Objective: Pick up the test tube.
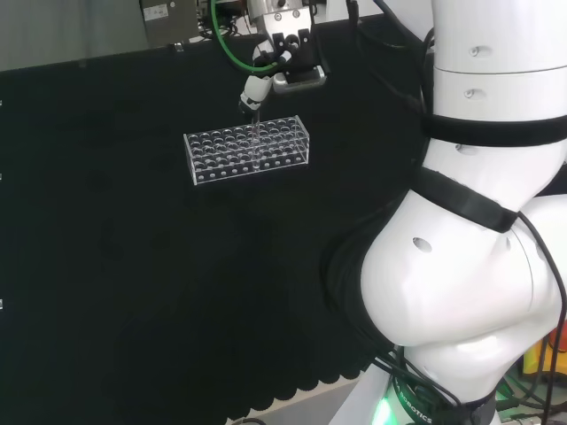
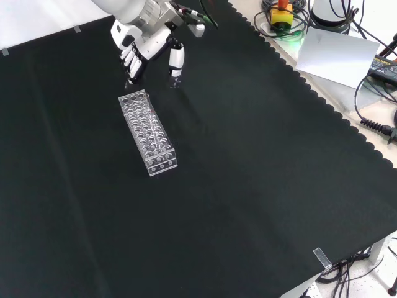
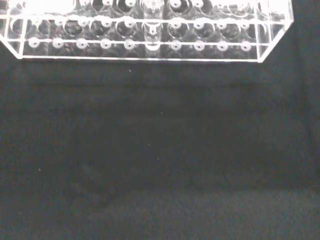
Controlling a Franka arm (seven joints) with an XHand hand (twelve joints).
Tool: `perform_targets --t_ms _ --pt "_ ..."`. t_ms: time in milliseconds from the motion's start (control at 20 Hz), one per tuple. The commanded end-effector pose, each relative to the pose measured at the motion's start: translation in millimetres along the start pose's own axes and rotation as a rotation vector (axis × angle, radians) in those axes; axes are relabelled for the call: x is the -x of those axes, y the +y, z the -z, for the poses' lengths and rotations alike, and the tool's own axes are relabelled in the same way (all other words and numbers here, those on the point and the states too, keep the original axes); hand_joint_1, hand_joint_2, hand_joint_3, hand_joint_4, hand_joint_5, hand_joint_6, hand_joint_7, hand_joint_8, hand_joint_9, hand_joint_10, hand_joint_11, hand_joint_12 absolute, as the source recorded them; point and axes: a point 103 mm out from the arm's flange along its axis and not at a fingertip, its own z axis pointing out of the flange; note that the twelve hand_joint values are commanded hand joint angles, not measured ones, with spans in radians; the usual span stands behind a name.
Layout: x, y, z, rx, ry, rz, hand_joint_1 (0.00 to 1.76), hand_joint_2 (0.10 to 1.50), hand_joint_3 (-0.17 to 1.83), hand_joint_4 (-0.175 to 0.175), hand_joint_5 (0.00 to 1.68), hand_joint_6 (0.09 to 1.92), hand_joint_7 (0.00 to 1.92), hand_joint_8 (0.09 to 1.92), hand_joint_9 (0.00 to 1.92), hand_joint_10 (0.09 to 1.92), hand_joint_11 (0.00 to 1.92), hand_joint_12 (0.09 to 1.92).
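Note:
A clear test tube rack (image 1: 248,150) lies on the black cloth; in the front view the rack (image 2: 149,130) runs lengthwise away from the camera. One thin clear test tube (image 1: 256,142) stands upright in it, a little right of the middle in the head view. In the wrist view the tube (image 3: 151,30) sits in the rack (image 3: 150,45). The hand (image 1: 266,80) hovers just above the tube's top. In the front view the hand (image 2: 146,46) has its fingers (image 2: 130,62) and thumb (image 2: 176,59) pointing down and spread apart, with nothing plainly between them.
The arm's white links (image 1: 478,221) stand at the right of the head view. Black cloth (image 2: 248,186) stretches wide around the rack. Cables and a white sheet (image 2: 335,53) lie beyond the cloth's scalloped edge.

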Motion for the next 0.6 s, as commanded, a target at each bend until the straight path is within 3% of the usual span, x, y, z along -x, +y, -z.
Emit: perform_targets --t_ms 50,600 --pt "-2.7 7.5 0.0 0.014 0.012 0.019 0.67 0.95 0.12 -0.079 0.32 0.09 0.43 0.89 0.22 0.93 0.06 1.60" --pt "-17.6 32.0 -9.8 0.007 -0.022 0.020 0.80 0.89 0.20 -0.082 0.39 0.09 0.56 0.87 0.33 0.88 0.14 1.56"
